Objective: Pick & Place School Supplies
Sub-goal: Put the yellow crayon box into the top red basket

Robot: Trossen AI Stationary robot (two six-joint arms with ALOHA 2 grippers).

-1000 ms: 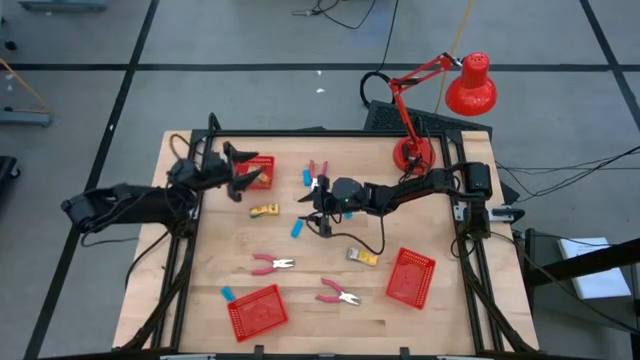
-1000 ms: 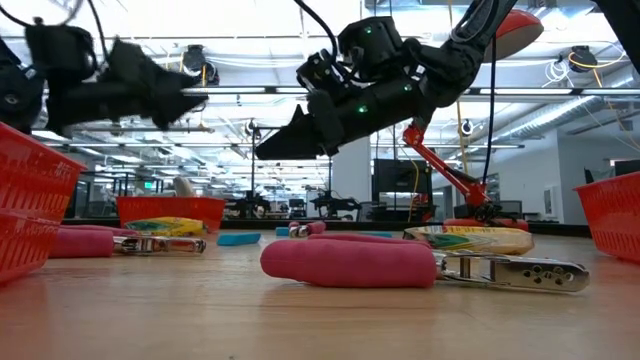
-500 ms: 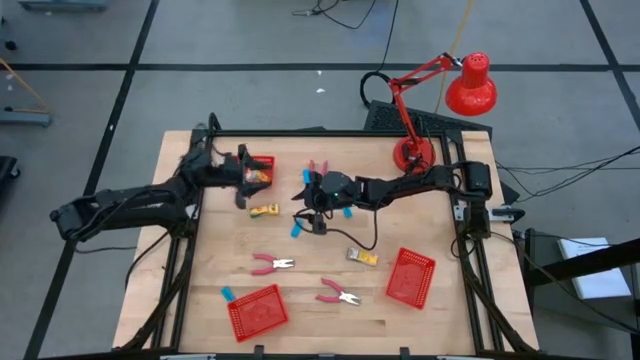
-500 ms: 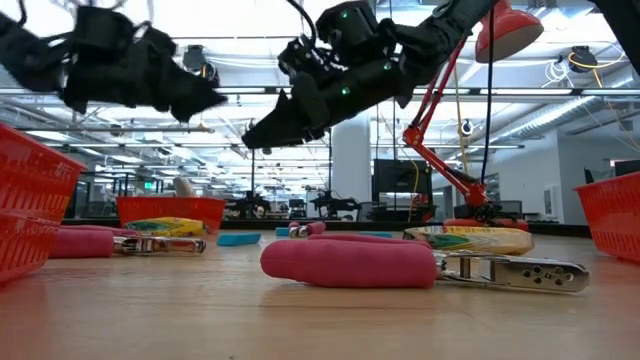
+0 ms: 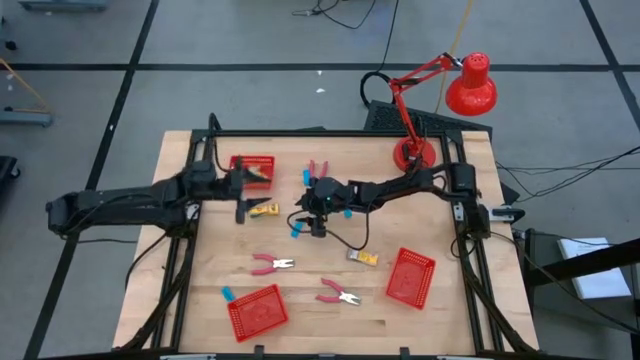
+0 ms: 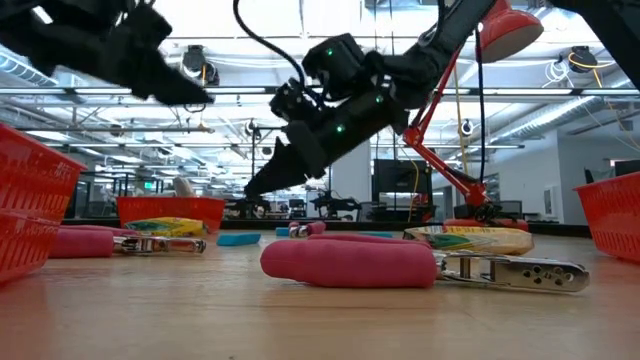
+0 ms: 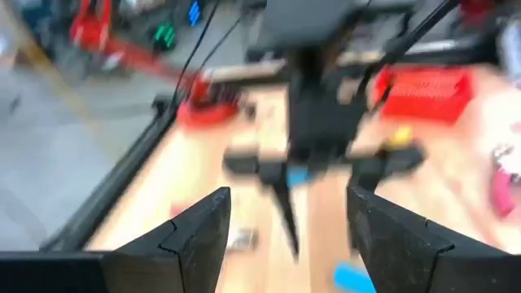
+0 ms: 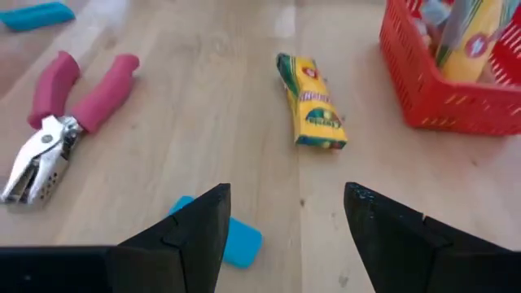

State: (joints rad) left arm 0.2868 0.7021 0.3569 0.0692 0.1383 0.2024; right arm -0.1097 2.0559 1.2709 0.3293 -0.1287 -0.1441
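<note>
Right end effector spread open and empty, poised over mid-surface, one dark finger either side of small light-blue block lying flat on pale wooden surface. Same block seen from above just at fingertips. Just beyond it, yellow crayon box, flat, near left end effector in overhead view, same box at. Off to one side in right wrist view, pink-handled silver hole punch, flat, apart from block.

Left end effector also open, nothing between fingers, raised over rear-left area beside small red mesh basket; basket holds yellow item, contents otherwise unclear.

Further out: second pink-handled tool closer to front edge; yellow-and-silver piece right of centre, near empty-looking red mesh basket at front right. Another red mesh basket at front left, light-blue block just beside it. Pink-handled tool and blue block at rear centre, behind right arm.

Red desk lamp at rear right corner, base on surface edge.
</note>
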